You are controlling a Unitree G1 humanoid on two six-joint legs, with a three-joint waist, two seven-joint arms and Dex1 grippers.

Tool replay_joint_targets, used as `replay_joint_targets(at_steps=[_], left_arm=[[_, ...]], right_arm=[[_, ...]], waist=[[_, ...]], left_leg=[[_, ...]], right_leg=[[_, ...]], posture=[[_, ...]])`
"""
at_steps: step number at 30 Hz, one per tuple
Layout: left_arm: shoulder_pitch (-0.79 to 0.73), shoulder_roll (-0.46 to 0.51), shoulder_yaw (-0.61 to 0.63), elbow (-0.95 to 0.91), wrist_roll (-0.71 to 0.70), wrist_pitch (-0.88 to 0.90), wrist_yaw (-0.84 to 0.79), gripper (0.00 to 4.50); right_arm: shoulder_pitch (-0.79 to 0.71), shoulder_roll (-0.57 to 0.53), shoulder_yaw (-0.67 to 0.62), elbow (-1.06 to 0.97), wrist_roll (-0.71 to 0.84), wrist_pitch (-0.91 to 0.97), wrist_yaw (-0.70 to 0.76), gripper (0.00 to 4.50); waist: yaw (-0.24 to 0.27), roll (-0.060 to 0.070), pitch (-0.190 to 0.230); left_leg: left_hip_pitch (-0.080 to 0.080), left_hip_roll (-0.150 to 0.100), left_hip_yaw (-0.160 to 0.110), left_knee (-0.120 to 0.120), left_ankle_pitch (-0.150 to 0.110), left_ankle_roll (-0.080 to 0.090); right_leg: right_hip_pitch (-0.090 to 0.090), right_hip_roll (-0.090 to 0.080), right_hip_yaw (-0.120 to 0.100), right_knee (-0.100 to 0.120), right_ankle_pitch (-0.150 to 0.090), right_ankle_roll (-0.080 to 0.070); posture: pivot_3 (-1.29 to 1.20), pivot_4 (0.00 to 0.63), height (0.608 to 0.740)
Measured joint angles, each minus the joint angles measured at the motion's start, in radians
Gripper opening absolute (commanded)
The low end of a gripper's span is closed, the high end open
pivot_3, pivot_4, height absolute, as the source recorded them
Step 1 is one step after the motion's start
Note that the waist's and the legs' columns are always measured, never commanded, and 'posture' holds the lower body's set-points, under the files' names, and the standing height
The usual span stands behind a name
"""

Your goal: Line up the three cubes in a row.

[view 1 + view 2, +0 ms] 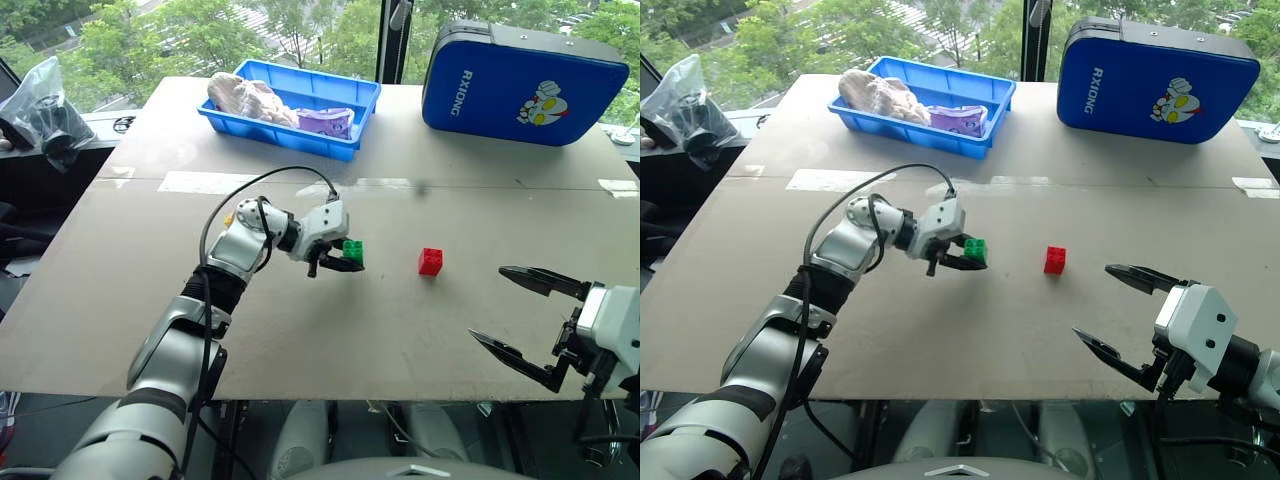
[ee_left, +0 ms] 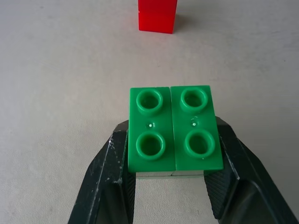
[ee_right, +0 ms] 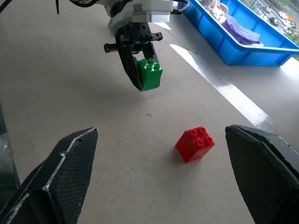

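Note:
My left gripper [image 1: 352, 262] is shut on the green cube [image 1: 353, 249], its black fingers [image 2: 105, 186] clamping the cube's two sides with the studs facing up. The green cube [image 3: 150, 73] hangs a little above the table, left of the table's middle. To its right, a short gap away, the red cube [image 1: 431, 261] sits on the table, studs up. A small yellow bit [image 1: 228, 216] peeks out behind my left arm; the yellow cube is mostly hidden. My right gripper [image 1: 488, 302] stands wide open and empty near the front right edge, apart from the red cube [image 3: 195, 143].
A blue bin [image 1: 352, 150] with cloth-like items stands at the back centre. At the back right a blue case [image 1: 520, 85] stands on edge. A black object in a plastic bag [image 1: 45, 115] lies off the table's left side. The table's front edge [image 1: 400, 398] runs close below my right gripper.

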Motion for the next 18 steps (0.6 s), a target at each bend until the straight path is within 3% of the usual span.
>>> replay_joint_targets(at_steps=[18], left_arm=[[-0.038, -0.045, -0.013, 0.106, 0.067, -0.099, -0.001, 1.32]], right_arm=[[0.002, -0.005, 0.003, 0.015, 0.005, -0.005, 0.020, 4.49]], waist=[[0.001, 0.000, 0.000]], left_leg=[[0.000, 0.000, 0.000, 0.000, 0.000, 0.000]], right_leg=[[0.000, 0.000, 0.000, 0.000, 0.001, -0.001]], posture=[[0.00, 0.150, 0.740]])
